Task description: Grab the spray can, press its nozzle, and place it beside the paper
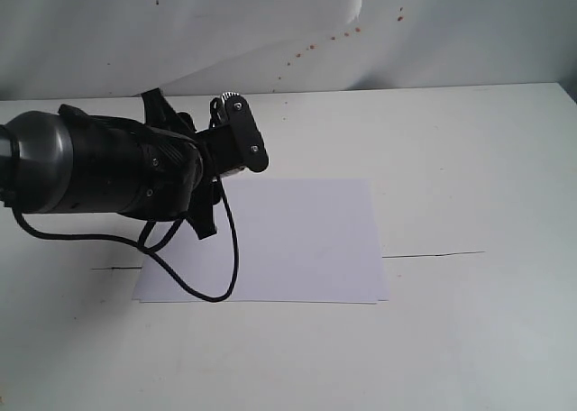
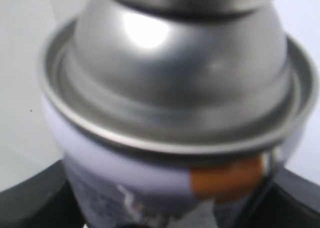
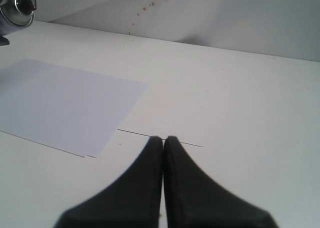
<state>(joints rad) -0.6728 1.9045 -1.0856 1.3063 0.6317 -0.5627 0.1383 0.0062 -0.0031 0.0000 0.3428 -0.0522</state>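
The spray can [image 2: 170,88] fills the left wrist view: a domed silver shoulder above a white printed label with an orange patch. My left gripper [image 2: 170,203] is shut on the can's body, its black fingers [image 2: 35,198] showing on either side. From outside, the left gripper [image 1: 238,133] holds the can above the table, just past the far left corner of the paper [image 1: 302,240]. The black nozzle [image 3: 26,3] crowns the can [image 3: 15,10] in the right wrist view. There my right gripper [image 3: 164,139] is shut and empty, near the paper [image 3: 60,100].
The white table [image 1: 469,159] has a thin dark seam [image 1: 433,253] running off the paper's right edge. A black cable [image 1: 216,285] from the left arm [image 1: 90,163] loops over the paper's near left part. A white backdrop with small red specks [image 1: 315,41] stands behind.
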